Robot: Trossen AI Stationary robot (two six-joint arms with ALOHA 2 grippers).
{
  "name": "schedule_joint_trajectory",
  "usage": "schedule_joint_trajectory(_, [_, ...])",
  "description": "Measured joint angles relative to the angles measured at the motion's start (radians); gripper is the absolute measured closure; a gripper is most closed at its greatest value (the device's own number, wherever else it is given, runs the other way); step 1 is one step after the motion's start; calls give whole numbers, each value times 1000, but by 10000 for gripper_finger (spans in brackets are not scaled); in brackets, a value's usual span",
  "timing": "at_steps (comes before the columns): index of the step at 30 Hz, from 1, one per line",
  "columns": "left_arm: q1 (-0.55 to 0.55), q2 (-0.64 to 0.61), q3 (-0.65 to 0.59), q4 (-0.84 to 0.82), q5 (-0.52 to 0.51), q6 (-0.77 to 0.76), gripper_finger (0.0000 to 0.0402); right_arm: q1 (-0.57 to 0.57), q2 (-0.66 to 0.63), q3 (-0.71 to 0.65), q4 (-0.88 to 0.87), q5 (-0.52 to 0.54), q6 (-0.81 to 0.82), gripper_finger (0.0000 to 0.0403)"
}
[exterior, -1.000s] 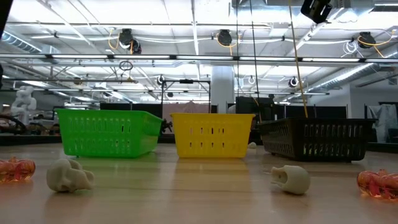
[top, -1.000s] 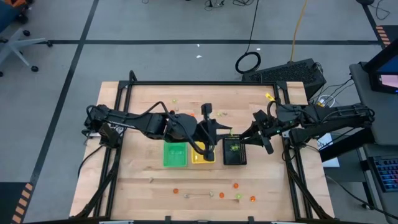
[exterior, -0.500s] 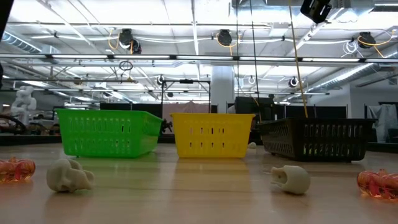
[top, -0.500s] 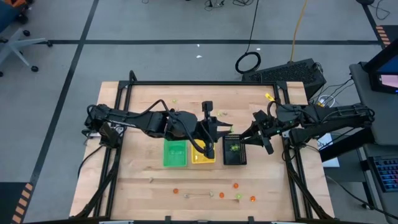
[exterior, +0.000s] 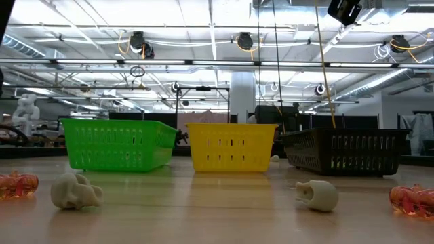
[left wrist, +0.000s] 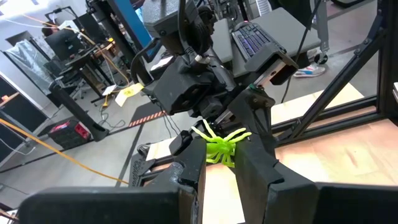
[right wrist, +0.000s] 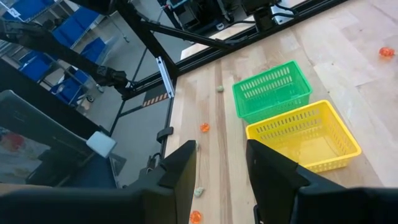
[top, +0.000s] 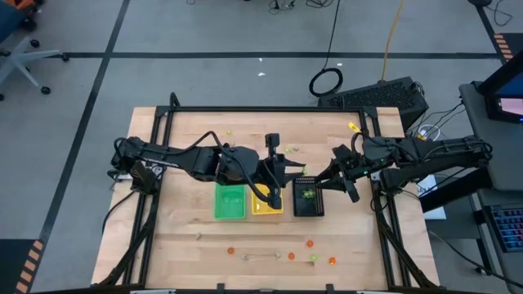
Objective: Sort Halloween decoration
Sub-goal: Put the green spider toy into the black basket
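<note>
The left gripper (left wrist: 217, 163) pinches a yellow-green spider trinket (left wrist: 219, 145) between its jaws, held above the middle of the tabletop (top: 343, 237), at about 12 o'clock of the black tray. It probably holds it there to carry it to the tray of its colour. The spider's legs spread to all sides, so no long axis can be told; its body stands up from the jaws. The right gripper (right wrist: 219, 169) waits at 3 o'clock of the black tray (top: 308, 207), jaws apart and empty. Other trinkets lie scattered near the 6 o'clock edge, among them an orange one (top: 310, 243) and a pale skull (exterior: 317, 194).
</note>
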Motion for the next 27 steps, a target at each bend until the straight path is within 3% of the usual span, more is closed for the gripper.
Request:
schedule_joint_trajectory(16, [0, 0, 0, 0, 0, -4, 337, 0, 0, 0, 0, 1, 0, 273])
schedule_joint_trajectory(27, [26, 0, 0, 0, 0, -246, 337, 0, 0, 0, 0, 1, 95, 273])
